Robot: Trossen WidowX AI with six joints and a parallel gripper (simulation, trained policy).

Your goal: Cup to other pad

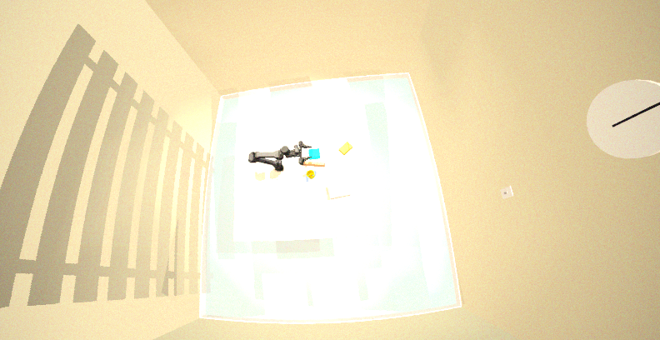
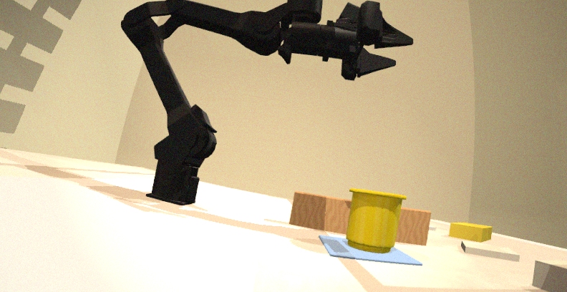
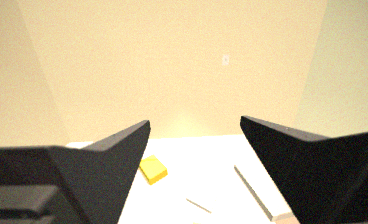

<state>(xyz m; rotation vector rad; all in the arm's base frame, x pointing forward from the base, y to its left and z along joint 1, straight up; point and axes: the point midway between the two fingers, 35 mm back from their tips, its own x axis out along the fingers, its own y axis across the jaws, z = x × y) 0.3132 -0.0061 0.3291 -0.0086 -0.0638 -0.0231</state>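
Gripper (image 1: pixel 310 152) (image 2: pixel 404 52) (image 3: pixel 195 122) released, high above table

Only the top view shows the bright blue pad (image 1: pixel 314 153), below the fingertips. Beside the wooden wall (image 1: pixel 317 165) (image 2: pixel 307 210), the cup (image 1: pixel 310 174) (image 2: pixel 374 220) stands upright on the pale pad (image 2: pixel 404 259).

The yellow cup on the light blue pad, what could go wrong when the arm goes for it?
The wooden block stands close beside the cup, so a finger might clip it on the way down. The gripper is open and high above; a crooked approach could tip the cup.
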